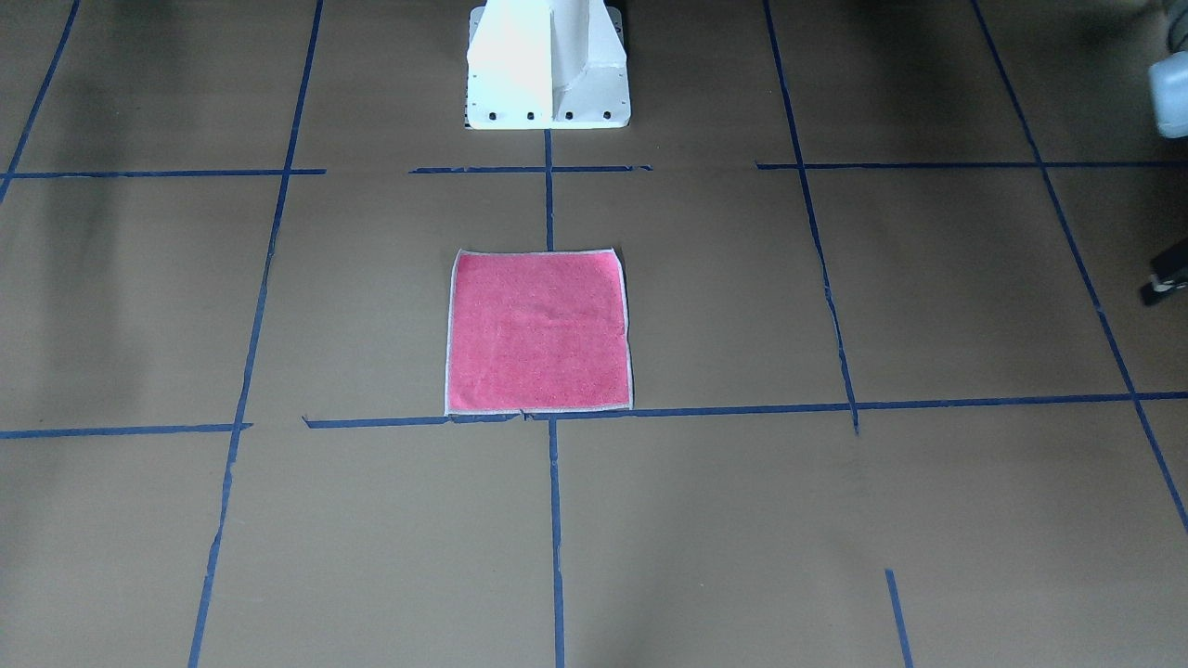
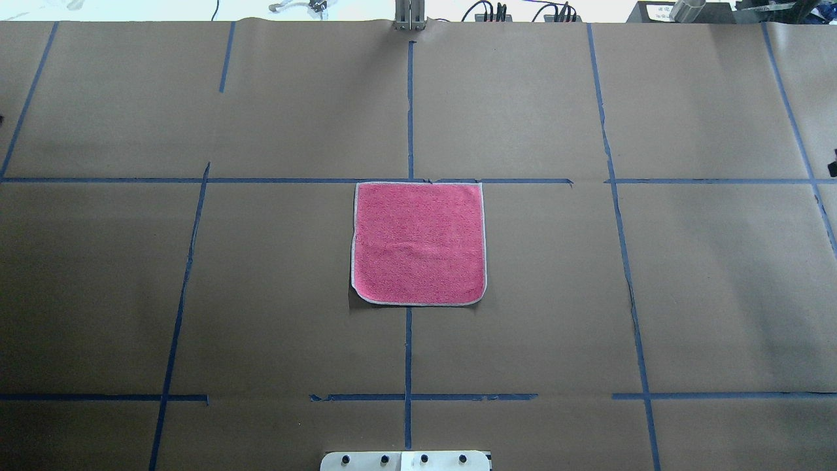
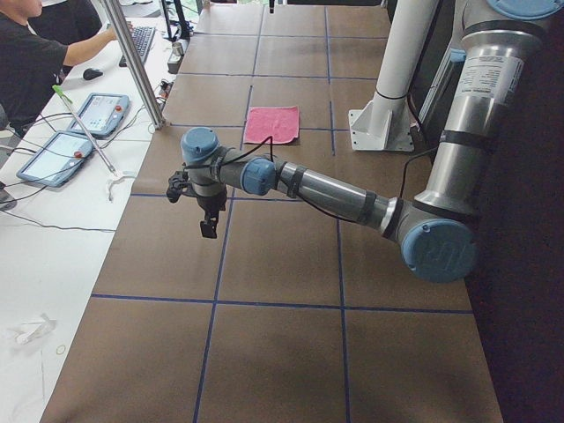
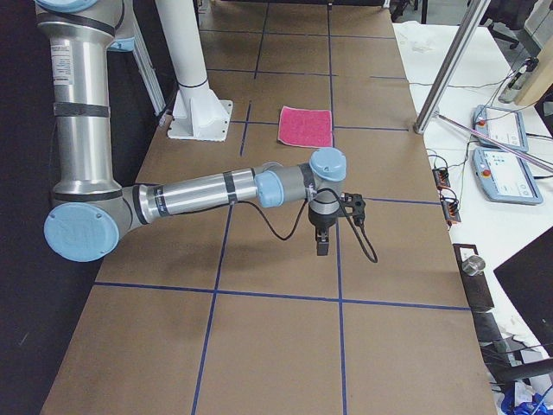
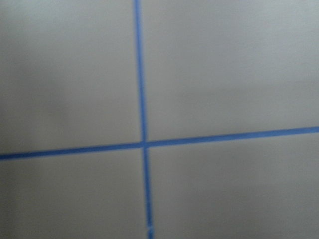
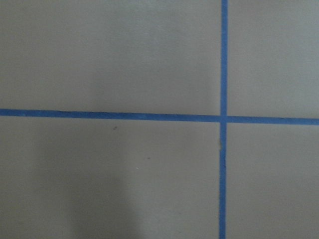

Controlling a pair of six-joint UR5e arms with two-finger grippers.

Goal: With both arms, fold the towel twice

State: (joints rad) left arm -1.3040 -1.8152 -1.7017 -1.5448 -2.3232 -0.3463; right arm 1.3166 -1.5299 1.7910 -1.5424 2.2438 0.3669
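Right, from across the table we have the towel (image 1: 538,332) lying flat and unfolded, pink face up, whitish border showing all round; it sits straight out from the white pedestal (image 1: 548,65), and its edge farthest from the robot runs along a blue tape line (image 1: 705,409) on the brown table (image 1: 835,520).

Over the shoulders now; the towel straddles the centre line in the middle of the table, corners square at the far side, rounded at the near side.

On to the left end; the left arm (image 3: 335,196) reaches out low above the table, the left gripper (image 3: 209,227) points straight down, well apart from the towel; open or closed, we cannot tell.

From the right end, the right arm (image 4: 207,192) does likewise; the right gripper (image 4: 322,245) hangs over the paper, well short of the towel; its state, again, we cannot tell.

Both wrist cameras give us only a tape crossing (image 5: 144,144) on blurred paper.
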